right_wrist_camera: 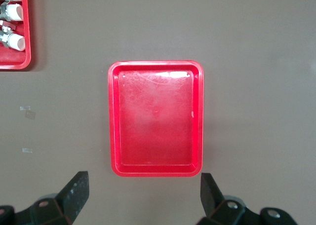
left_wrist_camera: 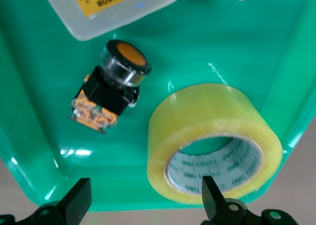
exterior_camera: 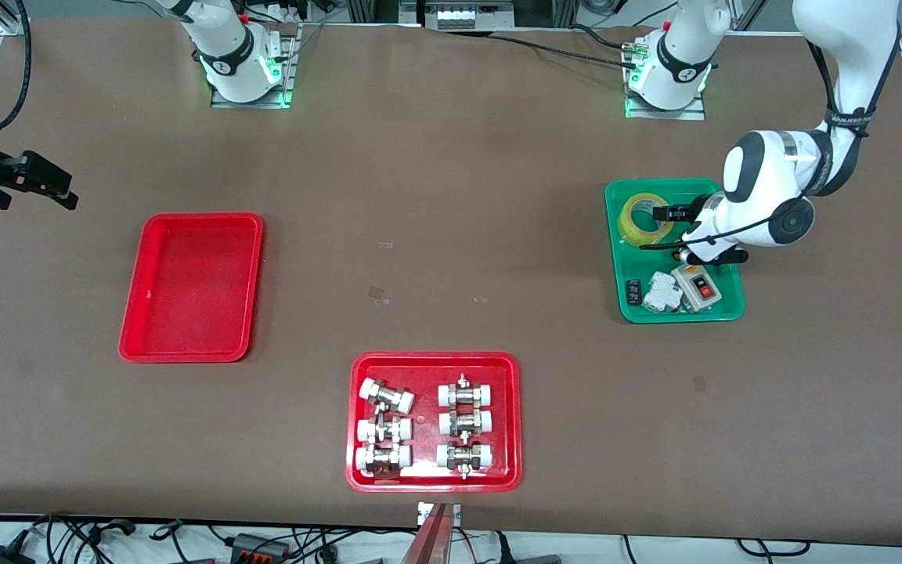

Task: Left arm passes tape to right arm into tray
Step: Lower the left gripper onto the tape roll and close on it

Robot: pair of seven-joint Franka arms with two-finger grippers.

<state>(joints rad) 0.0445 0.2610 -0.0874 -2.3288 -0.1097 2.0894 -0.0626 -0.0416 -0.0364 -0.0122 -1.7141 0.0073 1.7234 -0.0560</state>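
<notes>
The tape (exterior_camera: 643,219) lies flat in the green tray (exterior_camera: 615,258) at the left arm's end of the table. My left gripper (exterior_camera: 674,213) hangs low over that tray beside the tape, open and empty. In the left wrist view the tape (left_wrist_camera: 215,141) shows its white printed core. One finger of the left gripper (left_wrist_camera: 145,203) stands in front of the core, the other over bare tray floor. My right gripper (exterior_camera: 67,194) is open and empty, up over the table beside the plain red tray (exterior_camera: 193,286). That tray also shows in the right wrist view (right_wrist_camera: 112,121), past the right gripper (right_wrist_camera: 143,195).
The green tray also holds an orange push-button switch (left_wrist_camera: 116,82), a grey box with a yellow label (left_wrist_camera: 108,8) and a red button (exterior_camera: 698,288), and a white breaker (exterior_camera: 661,294). A red tray with several white-capped fittings (exterior_camera: 357,423) sits nearest the front camera.
</notes>
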